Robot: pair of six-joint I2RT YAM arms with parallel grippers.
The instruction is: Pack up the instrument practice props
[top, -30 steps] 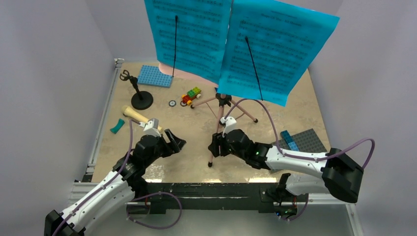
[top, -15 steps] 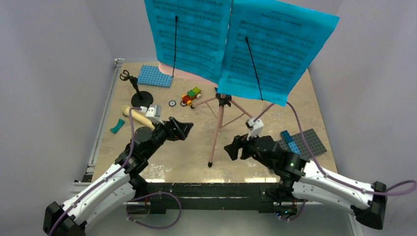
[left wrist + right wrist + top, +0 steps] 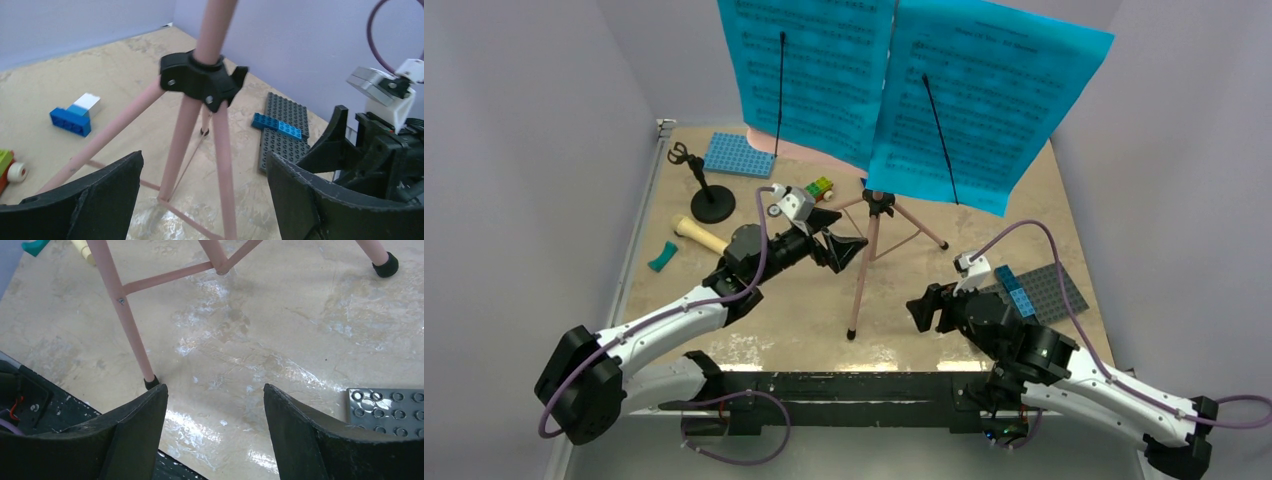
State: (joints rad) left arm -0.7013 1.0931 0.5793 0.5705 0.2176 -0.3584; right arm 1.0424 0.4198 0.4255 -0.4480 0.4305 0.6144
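Observation:
The pink tripod music stand (image 3: 865, 268) stands mid-table, and two cyan sheet-music pages (image 3: 809, 70) (image 3: 984, 100) hang on its board. My left gripper (image 3: 844, 246) is open just left of the front leg; in the left wrist view the legs below the black hub (image 3: 202, 82) lie between the open fingers of this gripper (image 3: 205, 180), untouched. My right gripper (image 3: 929, 306) is open and empty, off to the right of the stand; its wrist view shows this gripper (image 3: 215, 405) over bare table beside a leg foot (image 3: 150, 382). The cream microphone (image 3: 698, 235) lies beside the black mic stand (image 3: 711, 204).
A blue baseplate (image 3: 739, 155) lies at the back left. A grey baseplate (image 3: 1052, 288) with blue bricks (image 3: 1012, 284) lies beside my right arm. A coloured brick car (image 3: 820, 187) sits behind my left wrist. A teal piece (image 3: 662, 257) lies near the left edge. Walls close in on three sides.
My left arm reached forward and right to the stand and opened wider. My right gripper drew back to the right from the stand's front leg and opened.

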